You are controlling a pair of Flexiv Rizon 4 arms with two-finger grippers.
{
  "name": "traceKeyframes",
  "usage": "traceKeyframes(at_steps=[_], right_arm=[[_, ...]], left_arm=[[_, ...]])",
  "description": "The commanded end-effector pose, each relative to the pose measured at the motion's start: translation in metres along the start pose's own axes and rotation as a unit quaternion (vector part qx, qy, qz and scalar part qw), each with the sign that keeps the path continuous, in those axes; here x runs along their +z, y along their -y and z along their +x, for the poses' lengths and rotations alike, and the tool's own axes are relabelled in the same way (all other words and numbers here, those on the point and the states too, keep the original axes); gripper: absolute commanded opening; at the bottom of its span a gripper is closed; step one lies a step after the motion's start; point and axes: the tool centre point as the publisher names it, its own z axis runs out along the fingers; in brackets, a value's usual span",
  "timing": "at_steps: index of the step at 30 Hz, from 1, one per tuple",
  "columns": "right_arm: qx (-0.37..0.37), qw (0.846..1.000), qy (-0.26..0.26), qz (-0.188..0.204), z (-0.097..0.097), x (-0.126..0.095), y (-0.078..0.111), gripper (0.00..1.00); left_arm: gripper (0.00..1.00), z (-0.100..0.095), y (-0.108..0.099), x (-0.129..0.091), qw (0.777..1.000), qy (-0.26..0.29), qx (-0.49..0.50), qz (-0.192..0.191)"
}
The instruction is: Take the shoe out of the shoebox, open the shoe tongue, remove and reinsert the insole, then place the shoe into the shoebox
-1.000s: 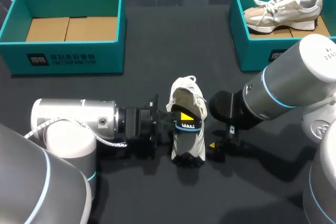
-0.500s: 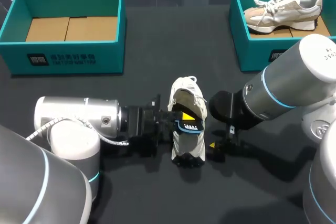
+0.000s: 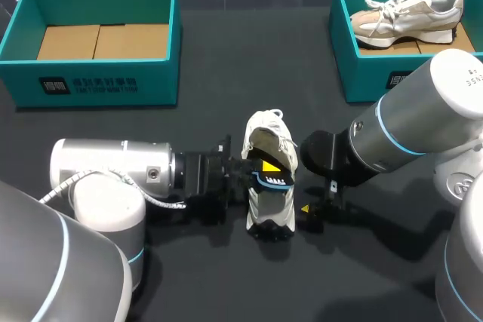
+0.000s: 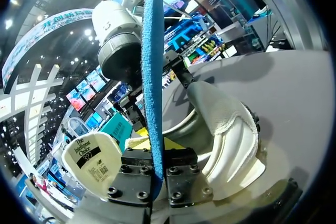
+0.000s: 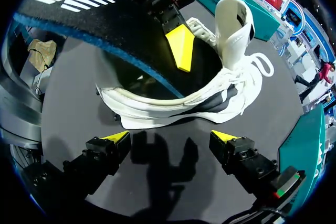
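The white shoe (image 3: 270, 200) stood on the dark table (image 3: 226, 50) between our two arms. Its long axis ran away from us, and we judged that the heel was the nearer end. Its padded tongue (image 4: 227, 115) was pulled up and forward, leaving the collar wide. The black-topped, blue-backed insole (image 5: 92, 17) sat at that opening. The left wrist view showed it on edge, running straight out ahead of the fingers, with its far end beyond the collar and not seated in the shoe. Our left gripper (image 4: 154, 156) came in from the shoe's left side and was pinching the insole's near end from both faces, one yellow tip showing over the opening. Our right gripper (image 5: 170, 139) was low by the table just beside the shoe's right flank, fingers spread wide and holding nothing, apart from the upper. We judged the insole step to be the one in hand. The next move would depend on the insole's length lining up with the shoe's heel-to-toe axis, which it crossed at an angle. The left arm was nearer and was the one in control. Well beyond, the left shoebox (image 3: 98, 81) held only its cardboard floor. The right shoebox (image 3: 362, 73) held a second sneaker (image 3: 407, 11).
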Motion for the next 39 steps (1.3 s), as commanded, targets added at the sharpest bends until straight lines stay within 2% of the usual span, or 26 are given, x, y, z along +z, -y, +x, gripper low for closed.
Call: traceKeyframes(at_steps=[1,6,7,15,24,39], right_arm=[[0.0,1.0,0.001,0.0,0.002,0.0,0.001,1.0],[0.0,1.0,0.001,0.0,0.002,0.0,0.001,1.0],[0.0,1.0,0.001,0.0,0.002,0.0,0.001,1.0],[0.0,1.0,0.001,0.0,0.002,0.0,0.001,1.0],[0.0,1.0,0.001,0.0,0.002,0.0,0.001,1.0],[0.0,1.0,0.001,0.0,0.002,0.0,0.001,1.0]], left_arm=[[0.0,-0.001,0.001,0.0,1.0,0.0,-0.004,0.001],[0.0,-0.001,0.007,0.0,1.0,0.0,-0.009,0.008],[0.04,-0.001,0.008,0.0,1.0,0.0,-0.009,0.009],[0.1,-0.003,0.016,-0.001,1.0,0.0,-0.009,0.017],[0.25,-0.002,0.022,-0.001,1.0,-0.002,-0.006,0.021],[0.24,-0.001,0.04,-0.006,0.999,0.001,-0.001,0.034]])
